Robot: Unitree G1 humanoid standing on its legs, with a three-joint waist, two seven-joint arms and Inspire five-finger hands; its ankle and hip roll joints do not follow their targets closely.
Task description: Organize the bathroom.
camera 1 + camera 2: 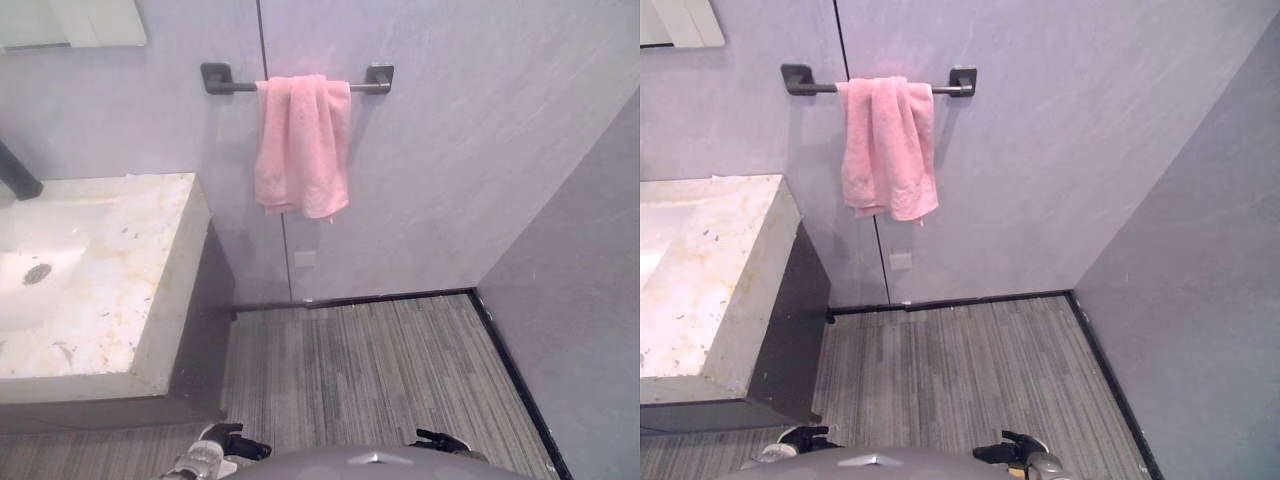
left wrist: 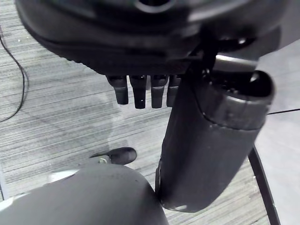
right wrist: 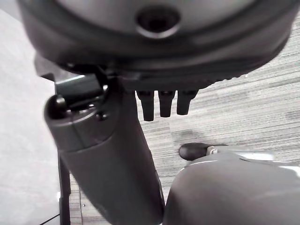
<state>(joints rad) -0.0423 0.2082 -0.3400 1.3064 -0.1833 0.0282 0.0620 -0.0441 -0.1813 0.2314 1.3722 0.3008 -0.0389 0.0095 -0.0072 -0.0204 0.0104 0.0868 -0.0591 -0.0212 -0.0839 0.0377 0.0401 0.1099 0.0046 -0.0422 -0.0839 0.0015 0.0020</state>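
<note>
- Towel (image 1: 302, 145) — pink, draped over the bar (image 1: 296, 86) on the back wall, high and straight ahead of the robot, well apart from both hands.
- It hangs bunched and uneven: folds gather toward the middle, and the lower edge sits at a slant, one corner dropping lower on the robot's right.
- Its long axis runs vertically, down the wall; the bar's axis runs level, left to right, with bare rod showing at both ends.
- The towel sits slightly left of the robot's midline in the right eye view and near centre in the left eye view, so neither arm looks clearly nearer — a judgement only.
- Left hand (image 2: 143, 91) hangs low beside the body, above the striped floor (image 1: 380, 360); its fingers point down, straight and relaxed, holding nothing.
- Right hand (image 3: 161, 103) hangs likewise on the other side, fingers loose and empty.
- The towel lies up and forward from both sets of fingertips, so any reach would probably need a raised arm and likely a step closer.
- Sink counter (image 1: 160, 300), pale marbled stone, stands to the robot's left, its corner nearest the towel's side.
- The side wall (image 1: 590, 300) closes the corner on the right, leaving less room for the right arm.
</note>
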